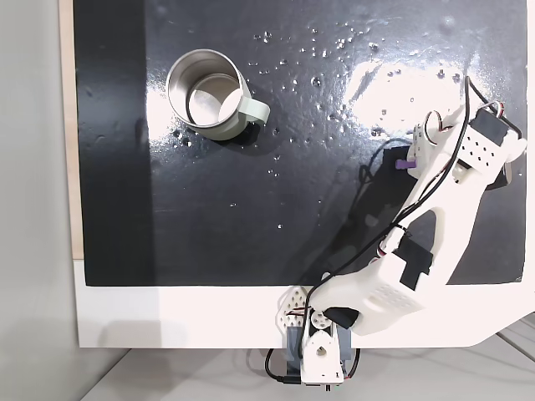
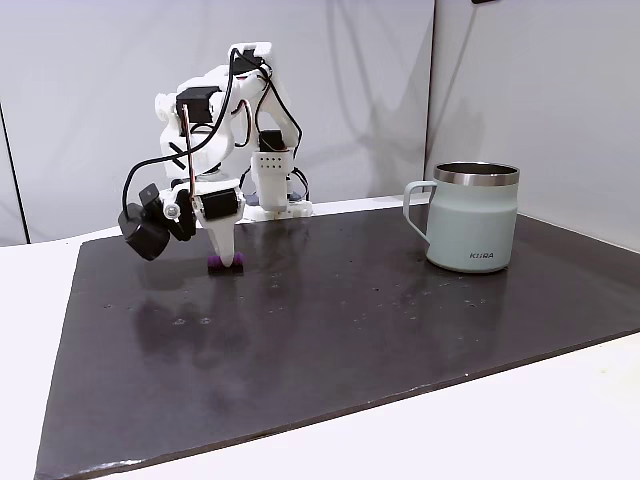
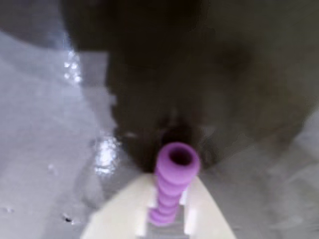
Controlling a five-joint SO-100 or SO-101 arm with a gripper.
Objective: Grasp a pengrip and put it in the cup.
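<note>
Gripper (image 2: 228,262) down at mat (image 2: 350,330), fingers pinching pengrip (image 3: 172,186) btwn tips; ribbed purple tube w/ open end facing camera in wrist view. Pengrip low at mat level, contact w/ mat not clear. Cup (image 1: 209,93) upright, well apart, at mat's opp. side.

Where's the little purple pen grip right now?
The pen grip sits between the gripper fingertips, low on the black mat, at the right in the top-down fixed view, far from the mug.
</note>
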